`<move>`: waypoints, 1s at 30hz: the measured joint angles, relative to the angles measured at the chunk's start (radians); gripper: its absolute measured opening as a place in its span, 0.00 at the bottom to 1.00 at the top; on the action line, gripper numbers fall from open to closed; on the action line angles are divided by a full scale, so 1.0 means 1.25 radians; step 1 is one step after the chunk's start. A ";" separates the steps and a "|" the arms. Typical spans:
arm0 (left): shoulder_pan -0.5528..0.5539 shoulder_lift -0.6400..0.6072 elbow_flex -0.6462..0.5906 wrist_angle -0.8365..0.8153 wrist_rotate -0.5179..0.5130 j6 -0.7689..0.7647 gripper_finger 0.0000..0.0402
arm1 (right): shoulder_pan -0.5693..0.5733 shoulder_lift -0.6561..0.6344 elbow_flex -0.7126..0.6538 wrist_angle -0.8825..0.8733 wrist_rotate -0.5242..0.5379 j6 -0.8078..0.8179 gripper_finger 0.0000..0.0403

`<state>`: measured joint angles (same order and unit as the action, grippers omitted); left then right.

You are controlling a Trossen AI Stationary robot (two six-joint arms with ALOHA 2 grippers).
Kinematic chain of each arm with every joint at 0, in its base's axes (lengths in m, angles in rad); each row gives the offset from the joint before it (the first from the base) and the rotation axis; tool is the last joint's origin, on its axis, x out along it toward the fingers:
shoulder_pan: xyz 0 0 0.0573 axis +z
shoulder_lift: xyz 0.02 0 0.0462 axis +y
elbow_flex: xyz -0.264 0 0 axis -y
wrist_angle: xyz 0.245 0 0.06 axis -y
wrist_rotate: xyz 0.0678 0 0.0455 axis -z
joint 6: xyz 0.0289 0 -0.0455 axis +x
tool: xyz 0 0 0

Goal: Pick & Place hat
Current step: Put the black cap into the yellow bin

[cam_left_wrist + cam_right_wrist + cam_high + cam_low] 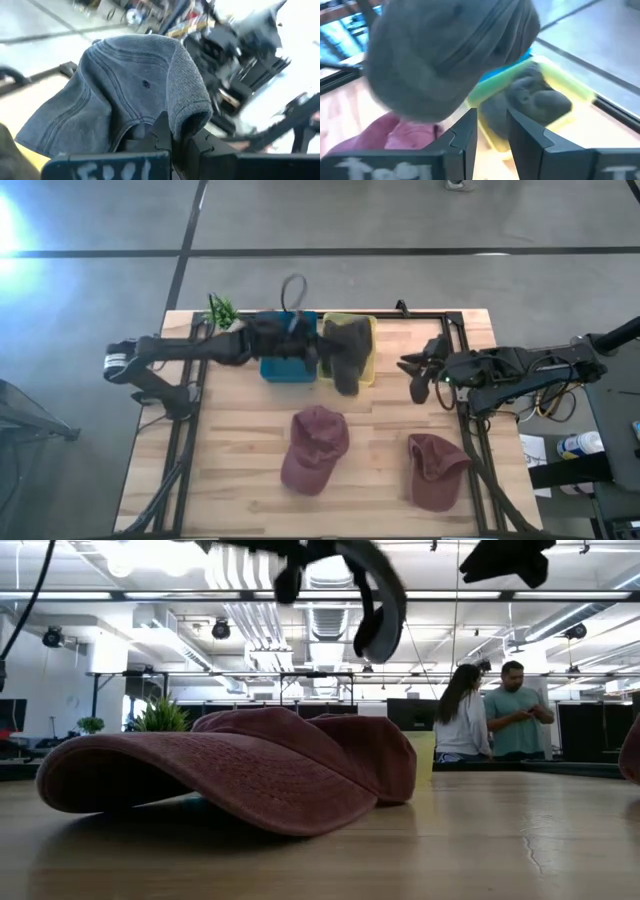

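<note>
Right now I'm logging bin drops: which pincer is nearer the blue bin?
Left. The left pincer hangs over the blue bin; the right pincer waits beyond the yellow bin.

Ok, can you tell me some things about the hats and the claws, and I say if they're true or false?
1. Two red hats lie on the table. True.
2. The yellow bin is empty. False: a dark hat lies in it.
3. The left claw holds a grey hat. True.
4. The right claw hangs over the blue bin. False: it is near the table's right edge.
5. A green plant stands at a table corner. True.
</note>
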<state>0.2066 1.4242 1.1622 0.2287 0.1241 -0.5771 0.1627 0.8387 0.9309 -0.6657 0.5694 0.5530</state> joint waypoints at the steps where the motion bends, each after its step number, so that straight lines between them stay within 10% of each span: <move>1: 0.035 0.000 -0.035 0.066 0.036 -0.005 0.03 | 0.000 -0.002 0.000 -0.009 0.014 0.014 0.24; 10: 0.253 0.110 -0.213 0.552 0.294 -0.179 0.03 | -0.041 0.060 0.000 -0.008 0.029 0.096 0.24; 30: 0.283 0.475 0.010 0.617 0.540 -0.134 0.03 | -0.106 0.192 0.002 0.023 -0.022 0.244 0.17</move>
<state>0.5607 2.0183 1.1751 0.9994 0.7997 -0.7448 0.0299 1.0781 0.9339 -0.6369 0.5418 0.8576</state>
